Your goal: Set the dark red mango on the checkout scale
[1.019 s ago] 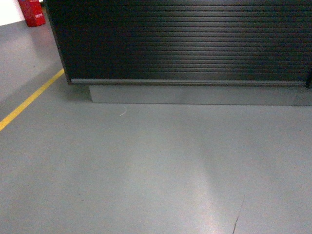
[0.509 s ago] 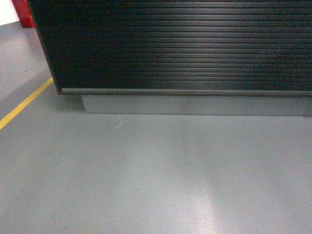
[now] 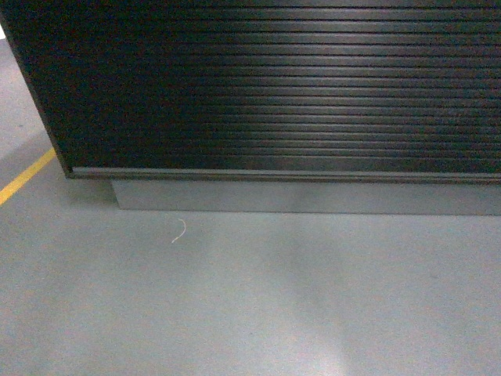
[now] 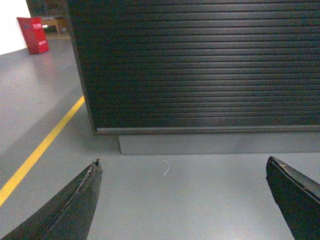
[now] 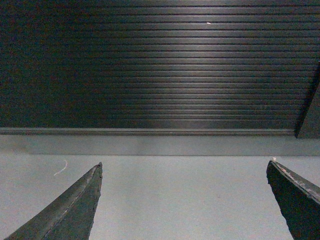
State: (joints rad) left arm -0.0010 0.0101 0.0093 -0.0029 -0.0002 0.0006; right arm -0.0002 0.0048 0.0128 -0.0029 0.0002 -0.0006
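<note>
Nearest, the left gripper [image 4: 182,200] has its jaws spread wide with nothing between them, and the right gripper [image 5: 184,200] is likewise wide apart and bare. Below them is grey floor [image 3: 250,313] with a small pale thread-like scrap [image 3: 179,231], hard to identify. Beyond stands the checkout [image 3: 266,86], its ribbed black front on a grey plinth. Its top, and with it the mango and scale, lies outside every view.

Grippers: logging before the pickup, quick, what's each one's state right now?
Left gripper: open, holding nothing.
Right gripper: open, holding nothing.
</note>
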